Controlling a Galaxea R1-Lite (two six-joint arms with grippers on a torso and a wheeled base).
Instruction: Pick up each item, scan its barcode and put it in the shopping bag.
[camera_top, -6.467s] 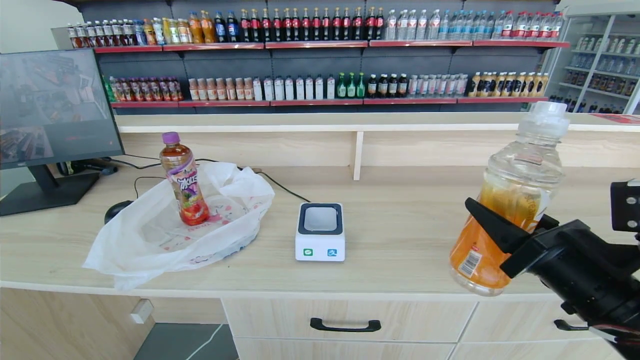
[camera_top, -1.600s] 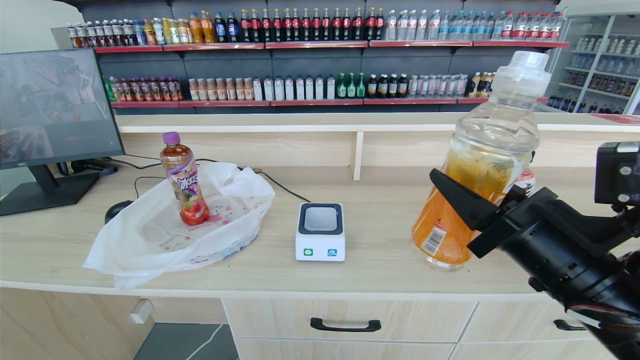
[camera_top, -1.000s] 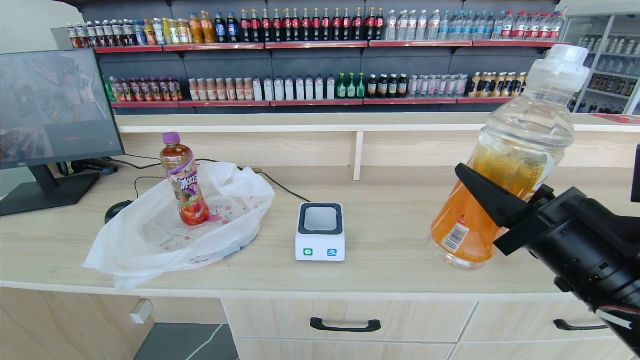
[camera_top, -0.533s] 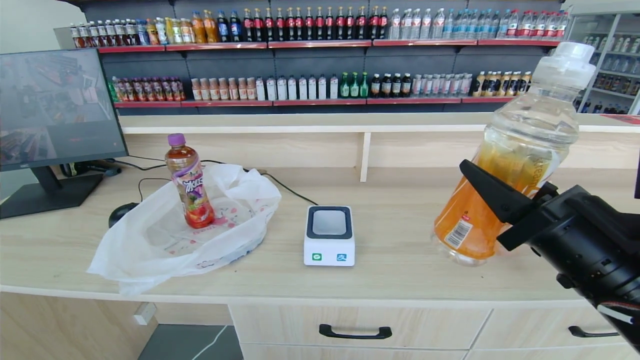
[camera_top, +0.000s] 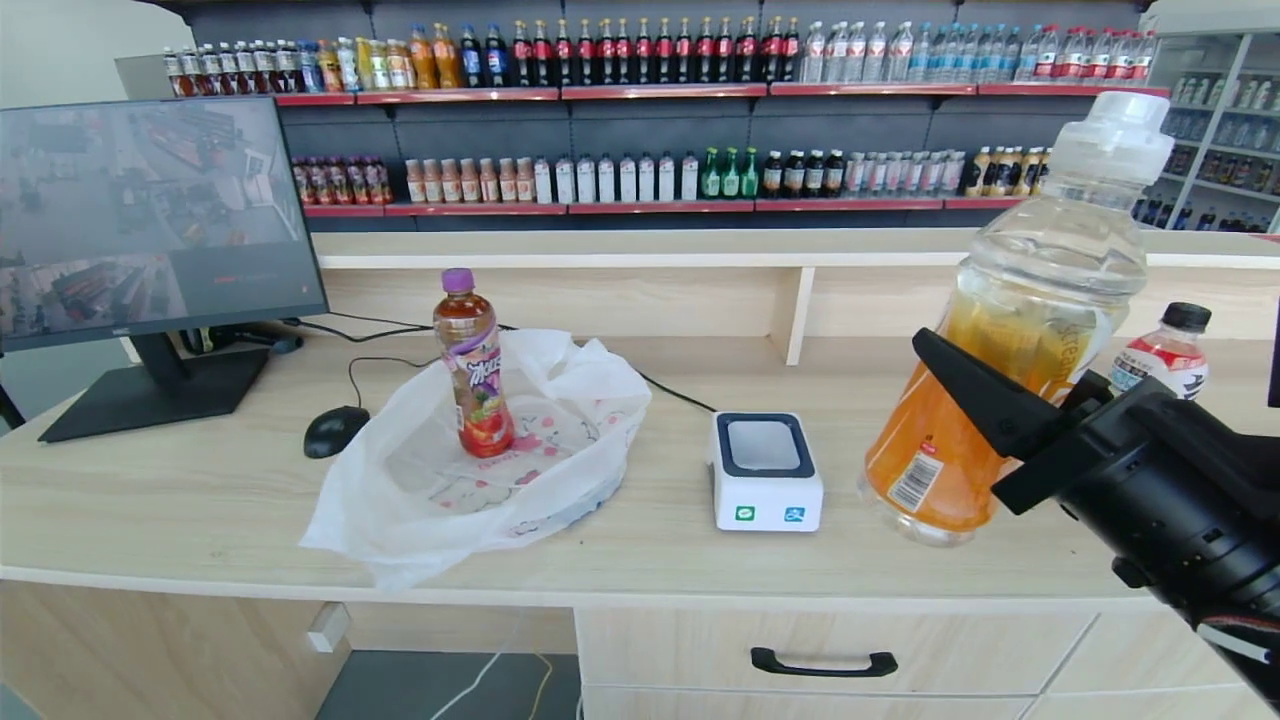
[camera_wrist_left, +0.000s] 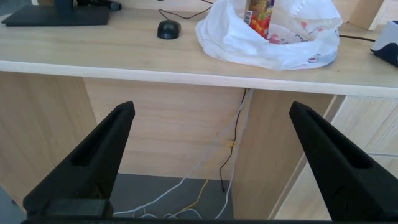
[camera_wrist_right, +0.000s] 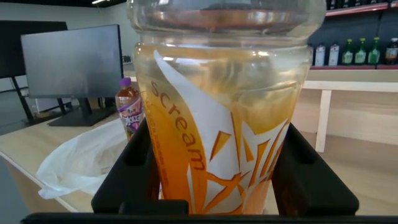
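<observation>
One down: the purple-capped bottle (camera_top: 472, 365) stands upright in the bag (camera_top: 420, 500). The right gripper (camera_top: 1005, 365) has its fingers clamped on the orange bottle (camera_top: 1040, 270), tilted, just right of the scanner (camera_top: 765, 480); by the look of it the scan and the bagging are both to come; a black-capped bottle (camera_top: 1160, 355) waits on the counter (camera_top: 200, 500) behind. Head view gives the barcode (camera_top: 915, 480), low on the orange bottle's side; right wrist view gives both fingers pressed against its label; left wrist view gives the left gripper (camera_wrist_left: 211, 155), fingers wide apart, empty, below the counter's front edge.
</observation>
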